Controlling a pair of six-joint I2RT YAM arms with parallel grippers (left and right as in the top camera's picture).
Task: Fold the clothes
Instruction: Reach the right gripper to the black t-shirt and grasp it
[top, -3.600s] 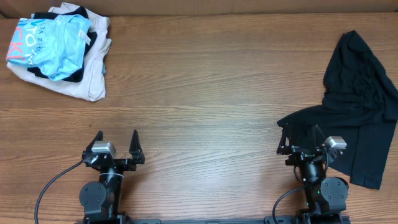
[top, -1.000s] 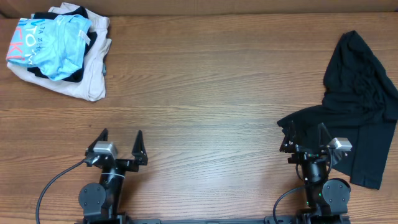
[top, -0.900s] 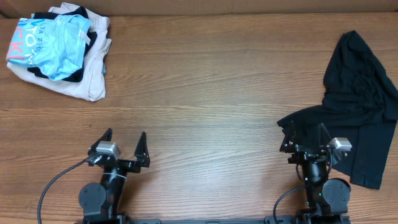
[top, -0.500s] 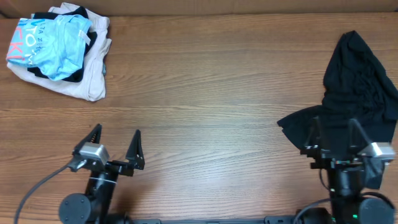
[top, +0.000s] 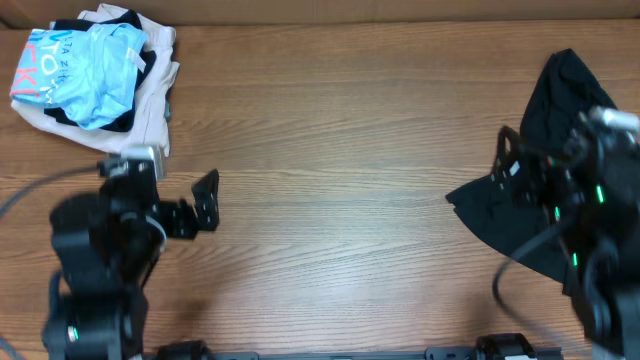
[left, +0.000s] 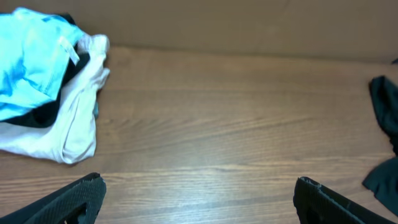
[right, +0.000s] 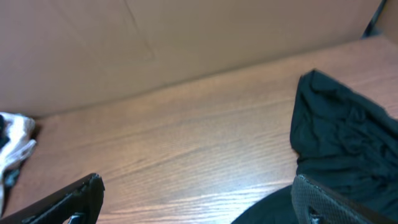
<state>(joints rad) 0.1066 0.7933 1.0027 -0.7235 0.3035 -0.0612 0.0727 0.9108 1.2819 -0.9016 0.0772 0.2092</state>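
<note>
Lying crumpled at the far left corner of the table (top: 330, 150), the blue top (top: 85, 65) carries the only writing in sight: white letters across it and pink ones along its left edge, too small to read from overhead and out of frame in the left wrist view. It rests on a cream cloth (top: 148, 120), with a dark layer showing between them. The black shirt (top: 558, 88) lies bunched at the far right edge of the table, soft and deeply creased, with one lobe spreading toward the middle. Overhead, the blurred right arm (top: 590, 200) hides much of it. The right wrist view shows its rumpled upper part plainly against the wood grain, with a plain brown wall (right: 186, 37) like cardboard behind the table. The left wrist view catches only the shirt's edge at the right. The left jaws and right jaws are both spread wide, with nothing between them.
</note>
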